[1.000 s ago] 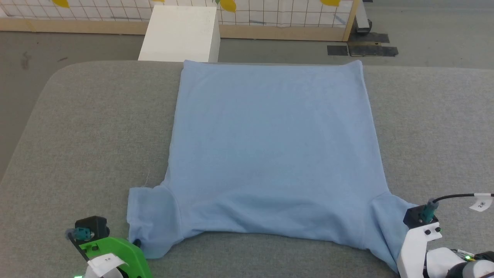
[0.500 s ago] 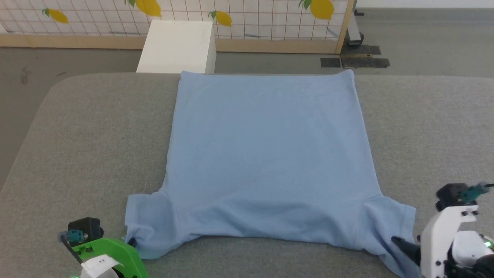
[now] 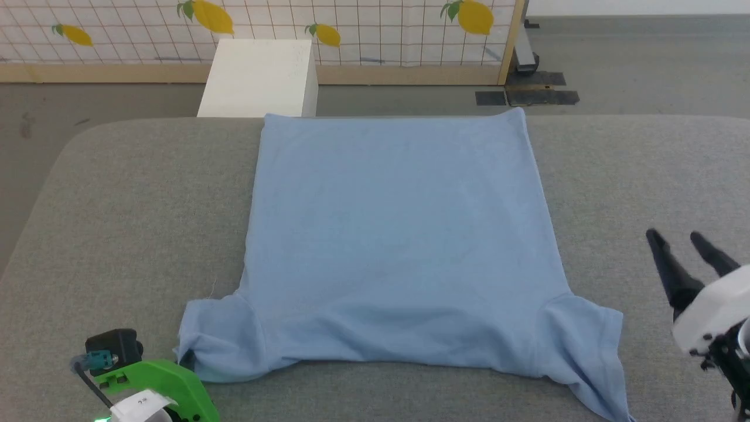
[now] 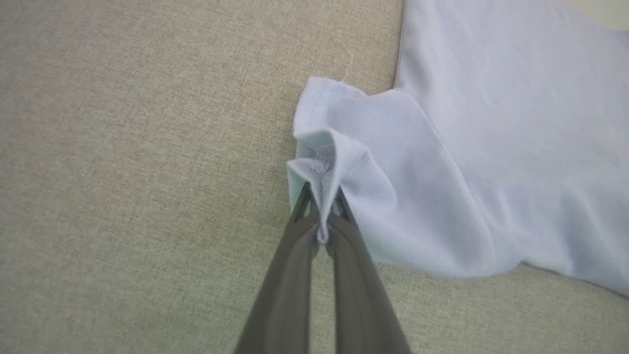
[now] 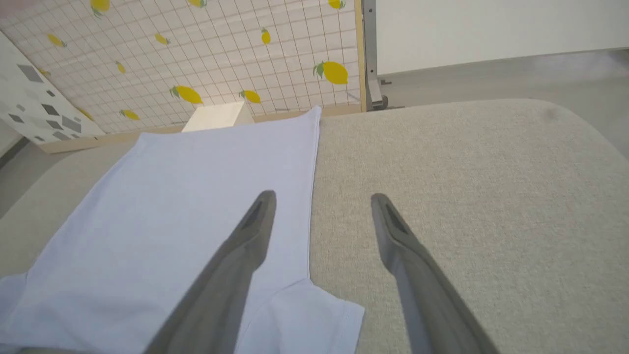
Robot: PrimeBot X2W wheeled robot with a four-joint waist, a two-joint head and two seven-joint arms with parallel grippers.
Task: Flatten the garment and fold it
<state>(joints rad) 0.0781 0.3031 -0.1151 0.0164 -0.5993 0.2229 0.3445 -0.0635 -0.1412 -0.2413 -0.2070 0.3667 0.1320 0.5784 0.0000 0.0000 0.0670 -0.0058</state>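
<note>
— Where was the left hand (image 4: 320, 212)?
— At the near edge of the desk (image 3: 129, 199). Its two dark fingers (image 4: 290, 275) were pinched tight on the cuff of the garment's left sleeve (image 4: 373, 196), and the cloth stood bunched up between the tips.
— And the right hand (image 3: 674, 236)?
— It was spread wide and held nothing. It hung over bare desk, to the right of the right sleeve (image 3: 586, 334) and clear of the cloth.
— How did the garment (image 3: 398, 223) lie?
— Flat and mostly smooth on the middle of the desk, with both sleeves toward the robot and the straight hem away from it. The right sleeve's near corner trailed down toward the desk's near edge, and the hem reached the far edge.
— What room was there for moving?
— Broad bare strips of grey desk lay on either side of the garment, out to the rounded far-left corner. Beyond the far edge a white block (image 3: 258, 76) stood just behind the hem's left corner. Behind it came grey floor (image 3: 644, 64) and a gridded screen (image 3: 363, 29) printed with lemons.
</note>
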